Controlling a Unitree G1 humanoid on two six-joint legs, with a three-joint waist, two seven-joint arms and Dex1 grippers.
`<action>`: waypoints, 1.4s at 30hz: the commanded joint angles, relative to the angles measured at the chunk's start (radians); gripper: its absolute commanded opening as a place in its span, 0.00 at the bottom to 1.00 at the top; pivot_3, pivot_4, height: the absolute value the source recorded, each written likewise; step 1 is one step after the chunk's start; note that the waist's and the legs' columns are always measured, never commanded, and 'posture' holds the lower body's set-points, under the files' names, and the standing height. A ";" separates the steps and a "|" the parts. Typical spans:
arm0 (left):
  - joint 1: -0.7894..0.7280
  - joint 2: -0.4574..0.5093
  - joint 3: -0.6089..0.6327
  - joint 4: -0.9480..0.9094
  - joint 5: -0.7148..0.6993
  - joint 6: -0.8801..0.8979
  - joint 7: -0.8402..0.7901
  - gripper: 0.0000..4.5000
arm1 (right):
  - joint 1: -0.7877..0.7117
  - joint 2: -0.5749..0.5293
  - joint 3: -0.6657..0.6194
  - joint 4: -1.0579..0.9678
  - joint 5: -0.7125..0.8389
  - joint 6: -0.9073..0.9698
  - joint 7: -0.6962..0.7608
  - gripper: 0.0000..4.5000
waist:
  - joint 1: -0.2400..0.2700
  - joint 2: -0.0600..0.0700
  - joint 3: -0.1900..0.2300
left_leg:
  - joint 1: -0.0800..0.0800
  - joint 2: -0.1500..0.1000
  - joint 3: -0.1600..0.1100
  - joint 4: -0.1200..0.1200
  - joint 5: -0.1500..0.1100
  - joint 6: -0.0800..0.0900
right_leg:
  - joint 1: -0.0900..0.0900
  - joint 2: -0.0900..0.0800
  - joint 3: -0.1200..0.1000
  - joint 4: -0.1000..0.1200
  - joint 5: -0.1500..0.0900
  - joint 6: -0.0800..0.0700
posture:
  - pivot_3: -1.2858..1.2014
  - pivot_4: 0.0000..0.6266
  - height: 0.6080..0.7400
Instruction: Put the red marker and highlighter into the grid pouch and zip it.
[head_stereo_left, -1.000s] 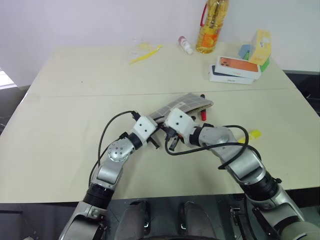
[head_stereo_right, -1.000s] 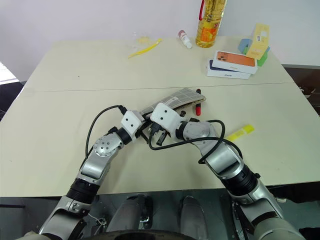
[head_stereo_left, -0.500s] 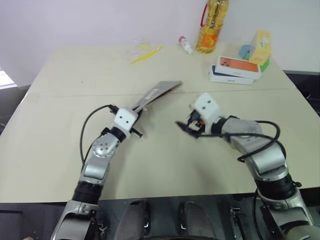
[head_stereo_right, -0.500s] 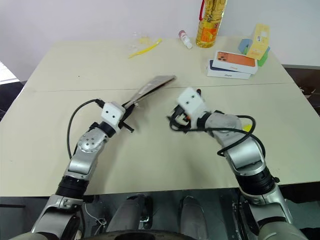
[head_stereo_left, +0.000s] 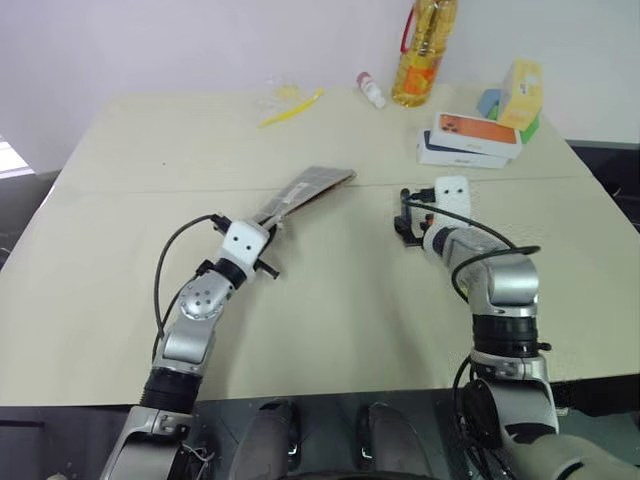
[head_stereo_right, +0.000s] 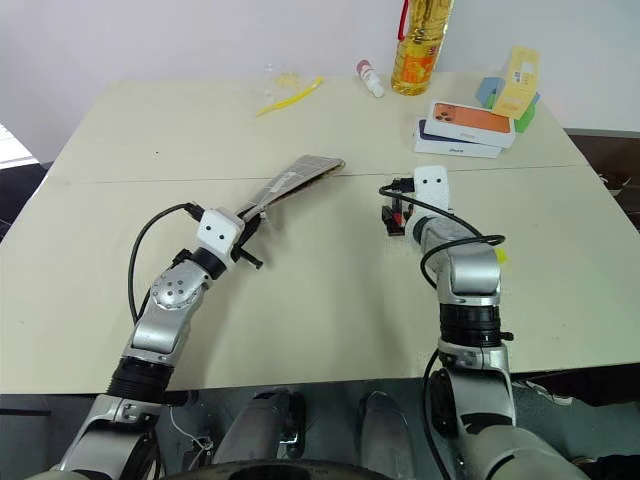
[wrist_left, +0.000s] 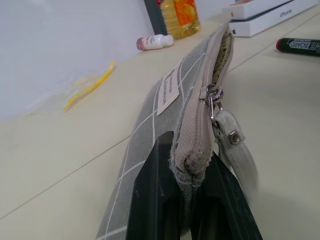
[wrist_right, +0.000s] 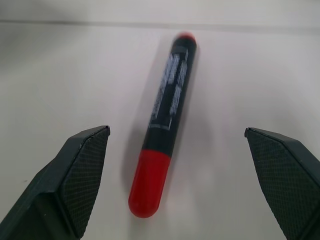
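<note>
two spread right fingers (wrist_right: 80, 175) flank red marker (wrist_right: 165, 130), untouched.

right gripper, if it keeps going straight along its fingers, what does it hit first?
Most likely the red marker, lying on the table between the open right gripper fingers. How far off it lies is unclear; past it, bare tabletop.

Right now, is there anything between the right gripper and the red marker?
Nothing visible. The right gripper has its fingers spread wide, and the red marker lies flat on bare table in the gap ahead of them, touched by neither.
</note>
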 joint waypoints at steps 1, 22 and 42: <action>0.008 -0.002 -0.010 -0.042 0.006 -0.006 0.002 0.00 | -0.018 -0.007 -0.008 0.007 0.010 -0.023 -0.002 0.84 | 0.000 0.000 0.000 | 0.000 0.000 0.000 0.000 0.000 0.000 | 0.000 0.000 0.000 0.000 0.000 0.000 | 0.52 0.24 1.00; 0.020 0.016 0.038 -0.080 -0.141 0.002 -0.118 0.00 | 0.188 -0.428 0.239 -0.423 -0.009 -0.347 0.407 0.08 | 0.000 0.000 0.000 | 0.000 0.001 0.000 0.000 0.000 0.001 | 0.000 0.001 0.000 -0.001 0.000 0.000 | 0.52 0.24 1.00; 0.046 0.027 0.018 -0.096 -0.163 -0.035 -0.202 0.00 | 0.209 -0.438 0.288 -0.453 -0.039 -0.347 0.454 0.08 | 0.002 0.000 0.000 | 0.000 0.000 0.000 0.001 0.000 0.001 | 0.001 0.000 0.000 -0.001 0.000 0.000 | 0.52 0.24 1.00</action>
